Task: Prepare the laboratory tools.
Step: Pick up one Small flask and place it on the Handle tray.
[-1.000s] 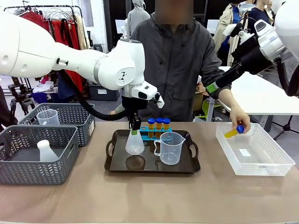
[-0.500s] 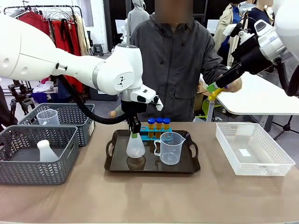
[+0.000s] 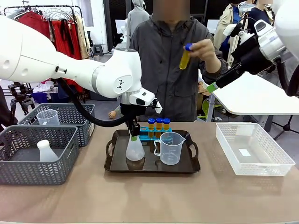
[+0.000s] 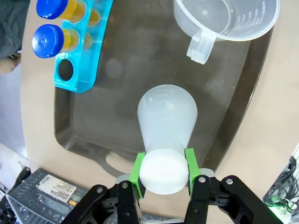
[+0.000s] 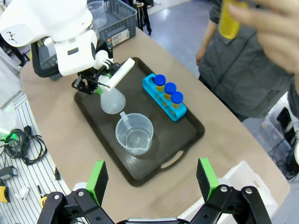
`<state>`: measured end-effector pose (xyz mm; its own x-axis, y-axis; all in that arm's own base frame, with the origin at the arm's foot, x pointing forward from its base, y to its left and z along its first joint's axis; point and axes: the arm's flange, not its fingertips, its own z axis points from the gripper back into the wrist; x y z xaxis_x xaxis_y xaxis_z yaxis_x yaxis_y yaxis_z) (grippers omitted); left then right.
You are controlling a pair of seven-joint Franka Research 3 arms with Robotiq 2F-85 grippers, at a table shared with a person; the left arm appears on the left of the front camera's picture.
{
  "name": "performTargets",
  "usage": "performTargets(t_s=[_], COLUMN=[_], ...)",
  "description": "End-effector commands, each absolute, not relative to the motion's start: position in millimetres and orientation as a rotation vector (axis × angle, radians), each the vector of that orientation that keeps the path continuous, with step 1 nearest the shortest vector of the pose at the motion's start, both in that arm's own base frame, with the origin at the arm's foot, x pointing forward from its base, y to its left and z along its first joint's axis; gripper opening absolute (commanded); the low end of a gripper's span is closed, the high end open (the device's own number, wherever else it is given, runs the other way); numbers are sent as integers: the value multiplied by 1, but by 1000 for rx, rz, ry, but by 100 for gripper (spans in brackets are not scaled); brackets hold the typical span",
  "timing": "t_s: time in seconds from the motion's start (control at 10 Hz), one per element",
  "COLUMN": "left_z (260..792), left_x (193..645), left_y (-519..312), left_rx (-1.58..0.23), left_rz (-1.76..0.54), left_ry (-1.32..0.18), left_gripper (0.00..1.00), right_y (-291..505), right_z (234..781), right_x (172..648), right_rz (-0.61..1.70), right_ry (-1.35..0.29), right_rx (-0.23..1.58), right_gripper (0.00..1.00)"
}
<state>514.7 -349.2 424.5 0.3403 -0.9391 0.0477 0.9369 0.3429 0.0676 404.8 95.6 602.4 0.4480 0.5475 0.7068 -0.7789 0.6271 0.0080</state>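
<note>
Green pads of the left gripper (image 4: 163, 170) are closed on the neck of the white conical flask (image 3: 135, 149), which is just above the dark tray (image 3: 187, 168), at its left part. Right of it stands the clear measuring beaker (image 3: 170, 148), and behind, at the far edge, the blue tube rack (image 4: 84, 51) with three blue-capped tubes (image 3: 159, 124) and one empty hole. The right gripper (image 5: 152, 179) hangs open, high at the right. The person's hand (image 3: 205, 49) holds up a fourth test tube (image 3: 185, 56) of yellow liquid. The step seems to be placing the flask; next the gripper probably must lower it flat and release.
</note>
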Motion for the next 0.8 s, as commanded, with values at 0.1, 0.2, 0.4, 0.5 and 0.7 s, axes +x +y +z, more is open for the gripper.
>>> performTargets(t_s=[0.1,0.2,0.4,0.5,0.7], left_z=[422,422,423,426,433], left_x=[511,511,510,511,511], left_y=[-342,-342,-341,-340,-337], left_rx=[1,1,-5,-7,-3], left_rz=[-1220,-1220,-1210,-1211,-1206], left_ry=[-97,-98,-94,-104,-117], left_gripper=[65,84,100,100,100], right_y=[95,95,95,95,95], right_z=[603,603,603,603,603], right_x=[406,406,406,406,406], right_rz=[840,840,840,840,840], right_ry=[-739,-739,-739,-739,-739], right_rx=[388,388,388,388,388], right_gripper=[100,100,100,100,100])
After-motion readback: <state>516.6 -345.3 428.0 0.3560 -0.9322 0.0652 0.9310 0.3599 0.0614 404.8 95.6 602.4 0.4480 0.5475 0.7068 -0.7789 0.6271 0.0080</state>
